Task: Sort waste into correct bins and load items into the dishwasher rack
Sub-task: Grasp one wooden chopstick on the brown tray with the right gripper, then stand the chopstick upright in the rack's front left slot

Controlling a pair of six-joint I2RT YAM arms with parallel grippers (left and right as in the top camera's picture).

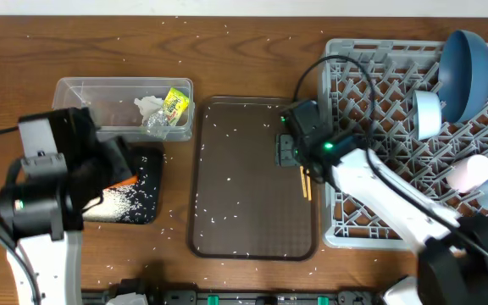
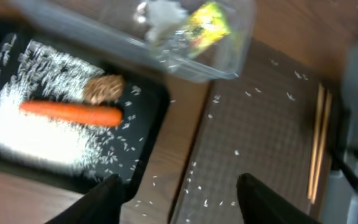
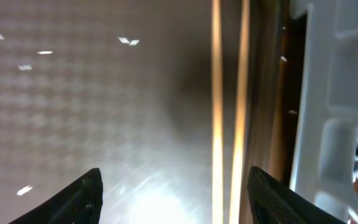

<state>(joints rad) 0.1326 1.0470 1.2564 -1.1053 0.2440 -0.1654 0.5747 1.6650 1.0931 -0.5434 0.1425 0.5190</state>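
Right gripper (image 3: 176, 193) reaches low over the chopsticks (image 3: 217, 93), jaws parted astride them, seemingly not touching; left gripper (image 2: 180, 199) hovers by the black tray (image 2: 148, 115), jaws released.

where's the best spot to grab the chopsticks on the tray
Grip both chopsticks together near mid-length, from straight above, the right gripper closing across them. They lie flat, side by side, close to the tray rim beside the rack, so that side has little room.
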